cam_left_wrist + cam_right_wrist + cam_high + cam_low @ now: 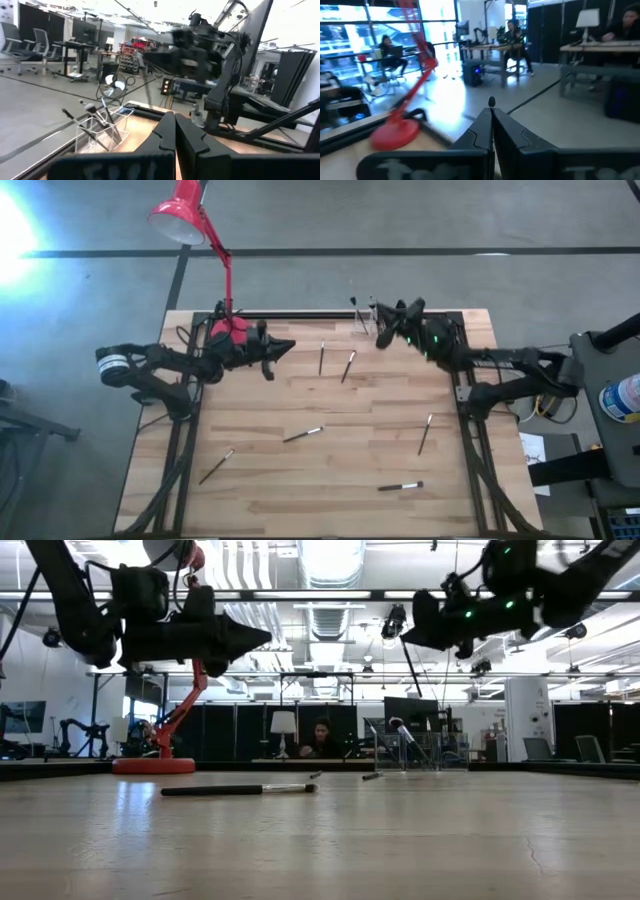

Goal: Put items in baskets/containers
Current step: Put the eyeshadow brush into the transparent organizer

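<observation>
Several thin dark makeup brushes lie flat on the wooden table, among them one pair point(321, 358) point(348, 366) near the far edge, one point(303, 434) mid-table and one point(400, 486) near the front. The clear organiser point(362, 323) point(102, 127) stands at the far edge with a few brushes upright in it. My right gripper point(380, 338) point(491, 111) hovers shut, level, right beside the organiser. My left gripper point(290, 347) point(175, 116) hangs shut and level above the table's far left, pointing toward the organiser. My right gripper has a small dark tip point(491, 102) showing just past its shut fingertips. Whether that tip is pinched between the fingers or stands behind them, I cannot tell.
A red desk lamp stands on its base point(228, 330) point(155, 765) at the far left corner, close behind my left gripper. Dark rails run along the table's left and right sides. The room beyond the far edge holds desks and seated people point(322, 735).
</observation>
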